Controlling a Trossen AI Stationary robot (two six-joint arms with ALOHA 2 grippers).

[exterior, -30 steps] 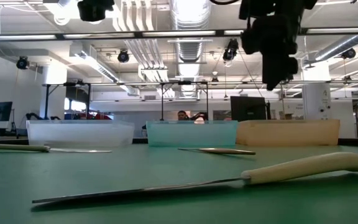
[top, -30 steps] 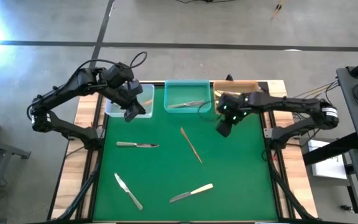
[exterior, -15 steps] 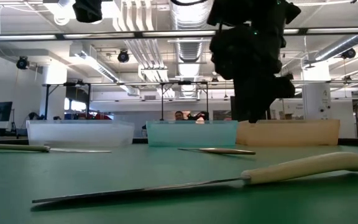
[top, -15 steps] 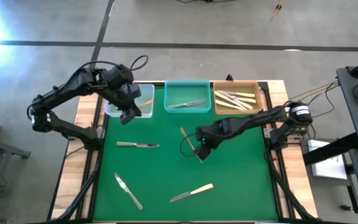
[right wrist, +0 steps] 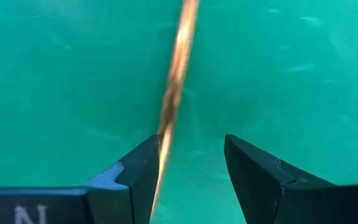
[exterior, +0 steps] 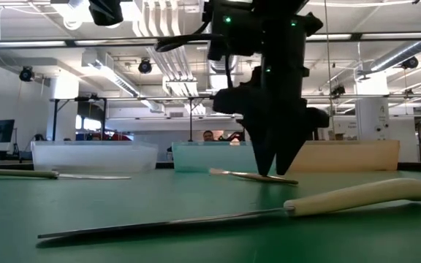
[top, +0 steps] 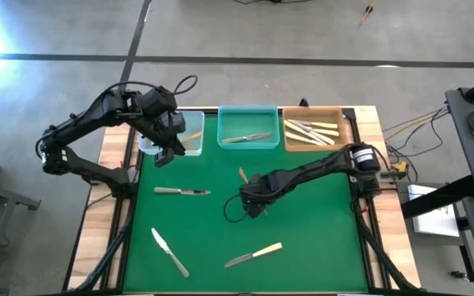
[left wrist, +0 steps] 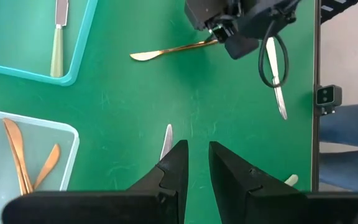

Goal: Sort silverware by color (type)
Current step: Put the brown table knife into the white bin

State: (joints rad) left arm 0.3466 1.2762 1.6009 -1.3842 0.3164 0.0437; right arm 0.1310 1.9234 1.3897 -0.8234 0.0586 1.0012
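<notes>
A gold knife point(top: 243, 175) lies flat on the green mat point(top: 319, 238) near its middle. My right gripper point(right wrist: 192, 142) points down over the knife's near half, open, with one finger on each side of the slim shaft point(right wrist: 178, 68). In the low view its fingertips point(exterior: 272, 172) reach down to the knife. My left gripper point(left wrist: 196, 158) hangs above the near edge of the clear bin point(top: 171, 131), fingers slightly apart with nothing between them. Two silver knives point(top: 182, 191) point(top: 169, 251) and a cream-handled knife point(top: 253, 255) lie flat on the mat. My right gripper straddles the gold knife's shaft from above, its fingers across the knife. The shaft runs close along the inner side of one finger point(right wrist: 143, 163); I cannot tell whether it touches. The knife lies flat on the mat.
Three bins stand along the far edge: the clear one with gold knives point(left wrist: 17, 155), a teal one point(top: 248, 115) with one knife point(top: 248, 138), and an amber one point(top: 313, 129) with cream-handled knives. Free mat lies at the near right.
My right gripper has swung from beside the teal and amber bins toward the table's near-left, gone down to the gold knife and rolled about its own axis, staying open. My left gripper has turned a little in place. The knives have not moved.
</notes>
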